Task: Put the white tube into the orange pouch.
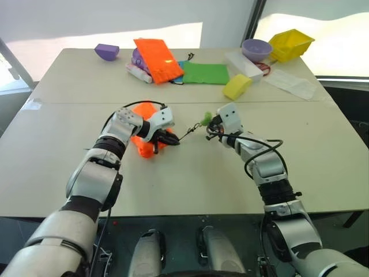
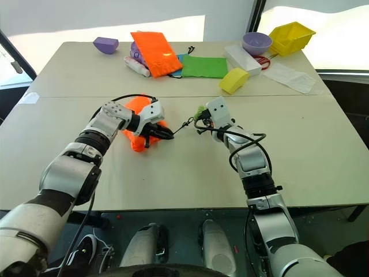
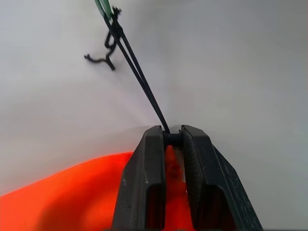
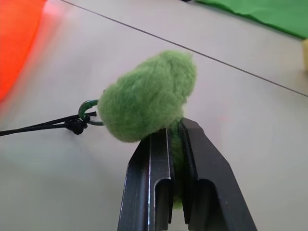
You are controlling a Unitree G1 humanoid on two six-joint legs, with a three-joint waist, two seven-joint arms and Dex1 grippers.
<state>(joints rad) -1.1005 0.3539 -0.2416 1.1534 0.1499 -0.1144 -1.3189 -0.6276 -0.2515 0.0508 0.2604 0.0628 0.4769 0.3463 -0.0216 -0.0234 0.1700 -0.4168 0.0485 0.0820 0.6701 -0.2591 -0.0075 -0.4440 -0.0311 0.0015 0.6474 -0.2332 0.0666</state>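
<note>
Table: pouch before me, left of centre, under my left gripper. Cord runs right from it to pom-pom at my right gripper. Second pouch, bowl, bin behind.

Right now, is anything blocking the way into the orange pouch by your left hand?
Yes. The left fingers are clamped on the orange pouch at its cord end, so the mouth looks pinched shut. The right fingers hold the green pompom, with the cord taut between them.
</note>
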